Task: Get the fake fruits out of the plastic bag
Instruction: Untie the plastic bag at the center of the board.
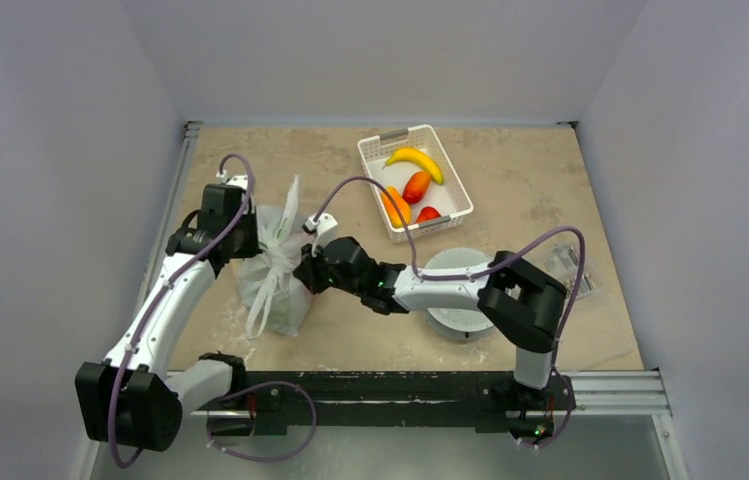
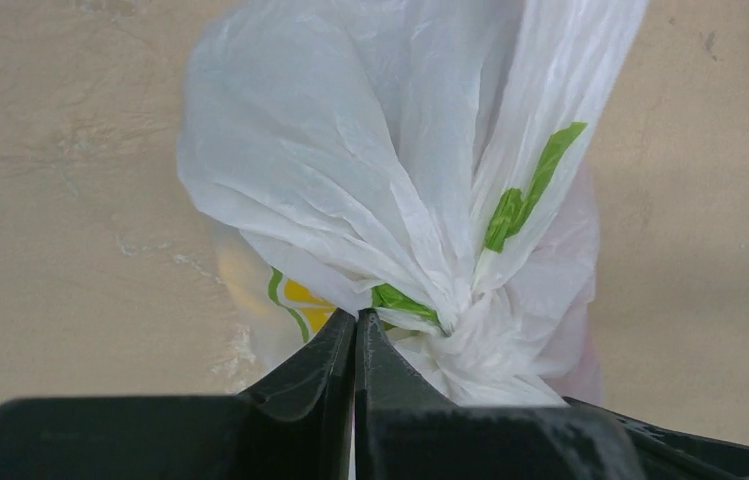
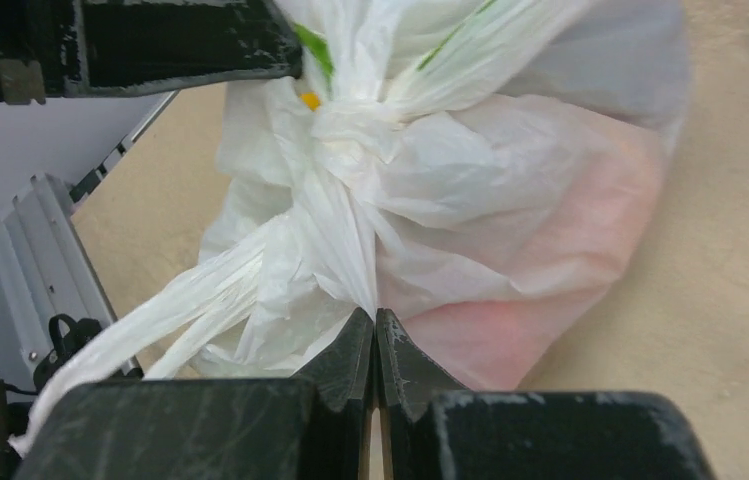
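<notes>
The plastic bag [image 1: 275, 285] stands knotted at the left of the table. It also shows in the left wrist view [image 2: 370, 170] and the right wrist view [image 3: 470, 170]. My left gripper [image 1: 250, 238] is at its upper left, and its jaws [image 2: 355, 316] are shut on a fold of plastic beside the knot. My right gripper [image 1: 302, 270] is at its right, and its jaws [image 3: 375, 314] are shut on plastic just below the knot. A pinkish fruit [image 3: 560, 300] shows dimly through the bag. The other fruits inside are hidden. The bag's handles [image 3: 180, 300] trail loose.
A white lattice basket [image 1: 382, 150] at the back holds a yellow banana [image 1: 415, 160], an orange-red fruit [image 1: 416, 186], an orange fruit [image 1: 396, 206] and a red fruit [image 1: 428, 214]. A white round dish [image 1: 455, 262] lies under the right arm. A clear packet [image 1: 570, 268] lies at the right.
</notes>
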Action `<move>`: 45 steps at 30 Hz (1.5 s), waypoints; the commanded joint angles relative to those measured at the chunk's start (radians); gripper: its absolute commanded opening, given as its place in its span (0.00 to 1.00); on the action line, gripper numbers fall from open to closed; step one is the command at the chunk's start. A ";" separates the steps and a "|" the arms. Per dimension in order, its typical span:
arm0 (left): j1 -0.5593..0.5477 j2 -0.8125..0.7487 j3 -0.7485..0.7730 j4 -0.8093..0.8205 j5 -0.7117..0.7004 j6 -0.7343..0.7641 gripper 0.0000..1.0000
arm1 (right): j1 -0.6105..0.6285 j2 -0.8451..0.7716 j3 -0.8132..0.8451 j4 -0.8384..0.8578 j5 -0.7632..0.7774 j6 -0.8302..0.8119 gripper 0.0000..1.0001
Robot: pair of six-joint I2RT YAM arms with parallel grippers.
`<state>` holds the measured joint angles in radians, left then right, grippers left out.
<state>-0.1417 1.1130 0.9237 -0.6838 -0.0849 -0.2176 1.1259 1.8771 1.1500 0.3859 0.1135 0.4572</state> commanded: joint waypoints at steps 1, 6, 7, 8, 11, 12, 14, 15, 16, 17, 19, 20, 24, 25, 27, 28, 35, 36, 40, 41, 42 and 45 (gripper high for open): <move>0.005 -0.045 0.013 0.019 -0.180 -0.005 0.00 | 0.005 -0.105 -0.102 -0.030 0.111 0.022 0.00; 0.007 -0.070 0.004 0.027 -0.191 -0.004 0.00 | 0.005 -0.185 -0.238 -0.026 0.133 0.063 0.00; 0.006 -0.072 0.003 0.029 -0.180 -0.002 0.00 | 0.006 -0.191 -0.250 -0.025 0.126 0.062 0.00; 0.006 -0.072 0.003 0.031 -0.168 0.001 0.00 | 0.006 -0.196 -0.256 -0.028 0.121 0.056 0.00; 0.006 -0.065 0.006 0.032 -0.144 0.004 0.00 | 0.005 -0.205 -0.235 -0.053 0.095 0.008 0.00; 0.005 -0.063 0.006 0.031 -0.137 0.006 0.00 | 0.006 -0.211 -0.221 -0.068 0.083 -0.010 0.00; 0.005 -0.063 0.006 0.030 -0.125 0.007 0.00 | 0.006 -0.219 -0.186 -0.101 0.070 -0.048 0.00; 0.005 -0.063 0.006 0.031 -0.120 0.009 0.00 | 0.005 -0.222 -0.168 -0.129 0.068 -0.070 0.00; 0.005 -0.063 0.006 0.031 -0.116 0.010 0.00 | 0.006 -0.219 -0.143 -0.154 0.069 -0.087 0.00; 0.005 -0.064 0.006 0.031 -0.113 0.010 0.00 | 0.006 -0.214 -0.115 -0.183 0.068 -0.104 0.00; 0.005 -0.061 0.007 0.030 -0.110 0.012 0.00 | 0.006 -0.202 -0.065 -0.221 0.064 -0.135 0.00; 0.005 -0.062 0.008 0.030 -0.109 0.012 0.00 | 0.006 -0.197 -0.046 -0.230 0.058 -0.150 0.01; 0.005 -0.058 0.008 0.029 -0.103 0.010 0.00 | 0.006 -0.150 0.052 -0.269 0.044 -0.205 0.19; 0.006 -0.059 0.009 0.029 -0.099 0.011 0.00 | 0.006 -0.133 0.083 -0.282 0.038 -0.218 0.24; 0.005 -0.059 0.009 0.029 -0.092 0.012 0.00 | 0.007 -0.096 0.147 -0.313 0.032 -0.238 0.30; 0.006 -0.059 0.008 0.029 -0.086 0.012 0.00 | 0.006 -0.075 0.179 -0.330 0.030 -0.244 0.32; 0.005 -0.061 0.004 0.030 -0.075 0.012 0.00 | 0.006 0.046 0.365 -0.384 0.003 -0.250 0.38; 0.005 -0.062 0.005 0.030 -0.073 0.012 0.00 | 0.006 0.059 0.377 -0.384 0.006 -0.249 0.39; 0.005 -0.061 0.005 0.033 -0.060 0.011 0.00 | 0.006 0.104 0.436 -0.440 0.005 -0.247 0.40; 0.005 -0.061 0.005 0.034 -0.058 0.011 0.00 | 0.006 0.108 0.442 -0.442 0.005 -0.247 0.40; 0.004 -0.061 0.004 0.034 -0.056 0.011 0.00 | 0.006 0.110 0.444 -0.440 0.005 -0.247 0.40; 0.005 -0.058 0.006 0.036 -0.052 0.009 0.00 | 0.006 0.112 0.440 -0.427 -0.003 -0.248 0.41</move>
<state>-0.1440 1.0645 0.9230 -0.6964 -0.1558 -0.2188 1.1275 2.0029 1.5463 -0.0376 0.1307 0.2253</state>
